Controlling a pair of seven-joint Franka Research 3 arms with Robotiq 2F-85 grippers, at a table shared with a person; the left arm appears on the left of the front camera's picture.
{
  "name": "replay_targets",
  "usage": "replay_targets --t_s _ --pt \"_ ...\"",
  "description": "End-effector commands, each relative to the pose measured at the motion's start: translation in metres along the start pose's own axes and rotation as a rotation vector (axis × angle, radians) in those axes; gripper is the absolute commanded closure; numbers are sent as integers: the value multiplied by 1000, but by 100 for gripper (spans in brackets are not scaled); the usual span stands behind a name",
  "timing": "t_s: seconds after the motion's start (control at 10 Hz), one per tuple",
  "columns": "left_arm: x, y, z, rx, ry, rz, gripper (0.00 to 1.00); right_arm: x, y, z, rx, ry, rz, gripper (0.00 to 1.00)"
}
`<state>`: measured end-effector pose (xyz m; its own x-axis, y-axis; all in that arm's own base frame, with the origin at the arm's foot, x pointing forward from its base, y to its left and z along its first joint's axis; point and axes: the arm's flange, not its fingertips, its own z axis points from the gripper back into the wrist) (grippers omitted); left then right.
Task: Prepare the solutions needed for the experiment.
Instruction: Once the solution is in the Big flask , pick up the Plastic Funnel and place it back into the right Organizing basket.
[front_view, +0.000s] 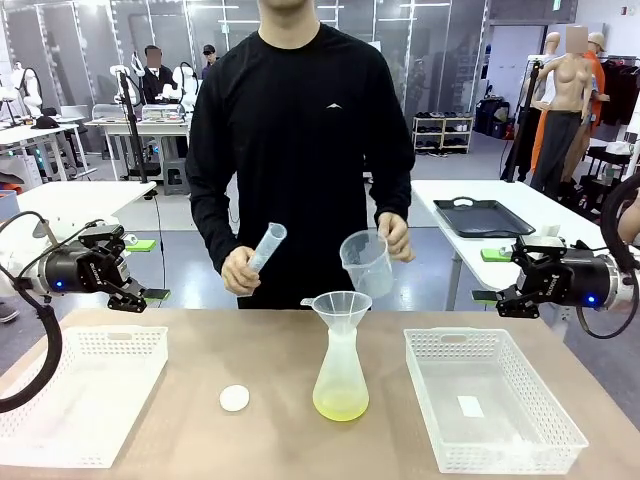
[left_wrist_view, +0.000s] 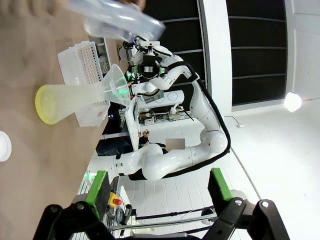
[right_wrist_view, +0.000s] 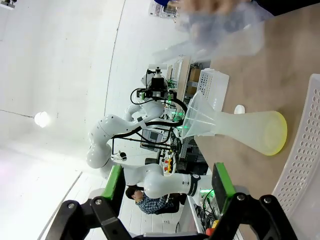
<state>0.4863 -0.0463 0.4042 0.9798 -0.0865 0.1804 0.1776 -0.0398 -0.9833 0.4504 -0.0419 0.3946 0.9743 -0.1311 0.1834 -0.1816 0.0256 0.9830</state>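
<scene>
Front view, solutions (front_view: 340, 404) in flask (front_view: 340, 358) w/ funnel (front_view: 342, 303)

A shallow layer of pale yellow-green liquid (front_view: 340, 404) sits at the bottom of the frosted upright flask (front_view: 340, 365), mid-worktop

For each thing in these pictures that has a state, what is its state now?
Flask: upright on the table, little yellow-green liquid inside.
Funnel: seated in the flask's neck.
Cylinder: tilted, held in a person's hand.
Beaker: held in the other hand.
White disc: flat on the table.
Left gripper: open, holding nothing.
Right gripper: open, holding nothing.
</scene>
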Motion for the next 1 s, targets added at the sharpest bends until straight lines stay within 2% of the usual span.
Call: replay_targets --t_s 0.0,0.7,0.9 --pt "-1 -2 0 -4 4 -4 0 0 2 0 1 3 5 12" --pt "-1 -2 0 -4 4 -4 0 0 0 0 0 0 0 12" --pt "-1 -2 0 -4 4 -4 0 -5 46 -16 -145 16 48 12"
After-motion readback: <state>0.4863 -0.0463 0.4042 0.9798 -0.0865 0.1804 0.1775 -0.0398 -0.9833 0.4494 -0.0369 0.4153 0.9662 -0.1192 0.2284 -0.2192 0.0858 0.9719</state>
